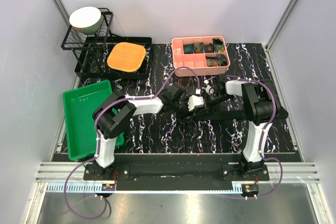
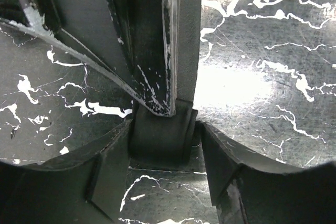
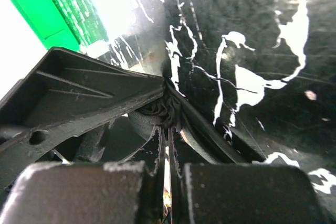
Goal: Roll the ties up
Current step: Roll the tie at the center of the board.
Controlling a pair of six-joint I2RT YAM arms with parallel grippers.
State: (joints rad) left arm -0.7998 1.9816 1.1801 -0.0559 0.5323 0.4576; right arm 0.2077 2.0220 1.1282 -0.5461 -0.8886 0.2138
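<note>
A black tie is partly wound into a small roll (image 2: 157, 137) standing on the black marbled table. Its loose length (image 2: 189, 40) runs away from the roll, flat on the table. My left gripper (image 2: 164, 129) is open, one finger on each side of the roll. My right gripper (image 3: 169, 129) is shut on the tie's roll (image 3: 157, 111), pinching its folds from the end. In the top view the left gripper (image 1: 176, 100) and the right gripper (image 1: 197, 103) meet mid-table, and they hide the tie there.
A pink compartment box (image 1: 199, 41) holding rolled patterned ties (image 1: 216, 60) stands behind the grippers. A green tray (image 1: 79, 124) lies at the left edge. A black dish rack (image 1: 86, 43) with a bowl (image 1: 85, 18) and an orange mat (image 1: 126, 57) sits back left.
</note>
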